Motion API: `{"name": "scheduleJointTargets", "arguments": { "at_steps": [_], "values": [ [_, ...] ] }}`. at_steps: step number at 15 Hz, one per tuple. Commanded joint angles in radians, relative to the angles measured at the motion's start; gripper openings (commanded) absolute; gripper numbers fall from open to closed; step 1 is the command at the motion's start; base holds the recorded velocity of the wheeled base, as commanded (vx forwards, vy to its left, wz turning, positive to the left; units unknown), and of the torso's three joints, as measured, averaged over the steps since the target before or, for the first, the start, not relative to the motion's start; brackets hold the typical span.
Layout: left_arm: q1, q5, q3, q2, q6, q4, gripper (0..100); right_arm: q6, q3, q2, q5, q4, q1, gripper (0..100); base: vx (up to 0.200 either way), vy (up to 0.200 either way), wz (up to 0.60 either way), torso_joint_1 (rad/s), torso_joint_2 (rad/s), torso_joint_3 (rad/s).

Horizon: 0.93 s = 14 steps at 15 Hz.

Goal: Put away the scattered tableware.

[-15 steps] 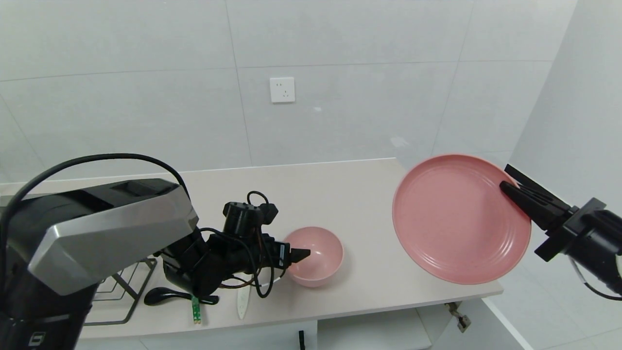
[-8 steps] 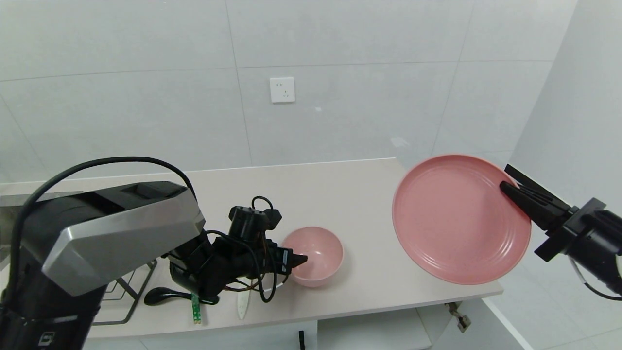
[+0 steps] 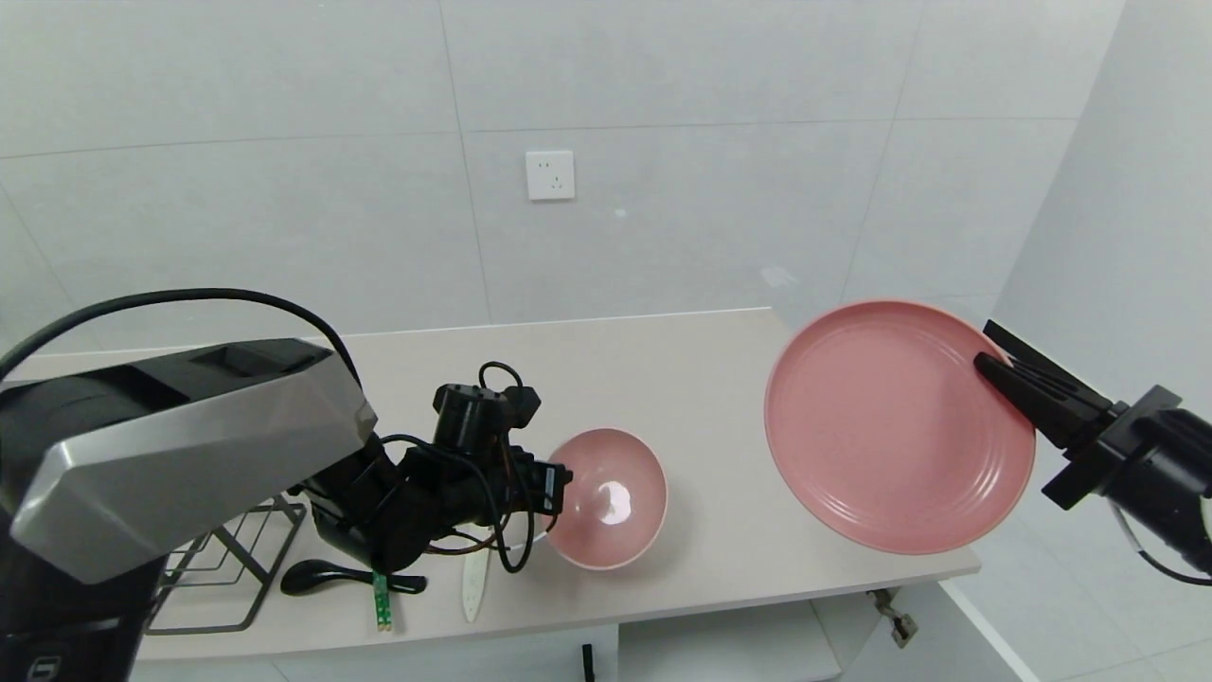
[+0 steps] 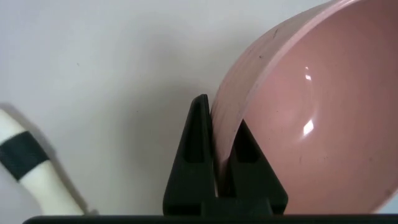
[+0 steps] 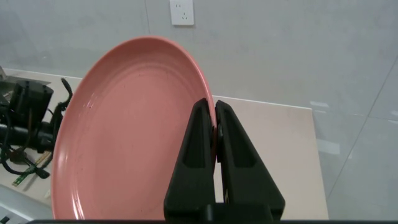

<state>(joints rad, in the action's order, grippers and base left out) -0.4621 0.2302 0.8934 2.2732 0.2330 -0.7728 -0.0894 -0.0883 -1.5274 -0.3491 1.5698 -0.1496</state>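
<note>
A pink bowl (image 3: 611, 500) is tilted up on the counter's near middle, its opening turned towards me. My left gripper (image 3: 561, 478) is shut on the bowl's left rim; the left wrist view shows the bowl (image 4: 317, 118) pinched between the two black fingers (image 4: 200, 134). Over the counter's right end my right gripper (image 3: 994, 365) holds a large pink plate (image 3: 885, 426) tilted in the air, shut on its right rim. The right wrist view has the plate (image 5: 127, 130) clamped at its edge.
A black spoon (image 3: 317, 575), green chopsticks (image 3: 381, 604) and a white utensil (image 3: 472, 589) lie near the front edge of the counter (image 3: 663, 379). A black wire rack (image 3: 222, 568) stands at the left. The wall rises close behind.
The left gripper closed on the bowl's rim and tipped the bowl up off the counter. The right arm and plate have not moved.
</note>
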Motion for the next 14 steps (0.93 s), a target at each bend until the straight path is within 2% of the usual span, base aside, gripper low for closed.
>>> {"name": "scheduleJointTargets", "arguments": {
  "at_steps": [1, 2, 4, 5, 8, 11, 14],
  "values": [
    [0.011, 0.000, -0.022, -0.083, -0.020, -0.002, 0, 0.000, -0.001, 0.000, -0.001, 0.001, -0.001, 0, 0.000, 0.000, 0.00, 0.000, 0.00, 0.000],
    [0.013, 0.000, -0.027, -0.090, -0.026, -0.002, 0, 0.000, -0.001, 0.000, -0.001, 0.001, -0.001, 0, 0.000, 0.000, 0.00, 0.000, 0.00, 0.000],
    [0.046, 0.000, -0.082, -0.182, -0.070, -0.002, 0, 0.002, -0.001, 0.000, 0.001, 0.001, -0.001, 0, 0.000, 0.000, 0.00, 0.000, 0.00, 0.000],
    [0.054, 0.000, -0.108, -0.228, -0.075, -0.003, 0, 0.002, -0.001, 0.000, 0.001, 0.001, -0.002, 0, 0.000, 0.000, 0.00, 0.000, 0.00, 0.000],
    [0.072, 0.001, -0.241, -0.389, -0.077, -0.049, 0, 0.002, 0.002, -0.010, 0.001, 0.001, -0.007, 0, 0.000, 0.000, 0.00, 0.000, 0.00, 0.000],
    [0.109, 0.003, -0.373, -0.520, -0.073, -0.149, 0, 0.020, 0.002, -0.025, 0.001, 0.001, -0.008, 0, 0.000, 0.000, 0.00, 0.000, 0.00, 0.000],
    [0.115, 0.008, -0.442, -0.649, -0.067, -0.168, 0, 0.042, 0.004, -0.025, 0.001, 0.001, -0.011, 0, 0.000, 0.000, 0.00, 0.000, 0.00, 0.000]
  ]
}}
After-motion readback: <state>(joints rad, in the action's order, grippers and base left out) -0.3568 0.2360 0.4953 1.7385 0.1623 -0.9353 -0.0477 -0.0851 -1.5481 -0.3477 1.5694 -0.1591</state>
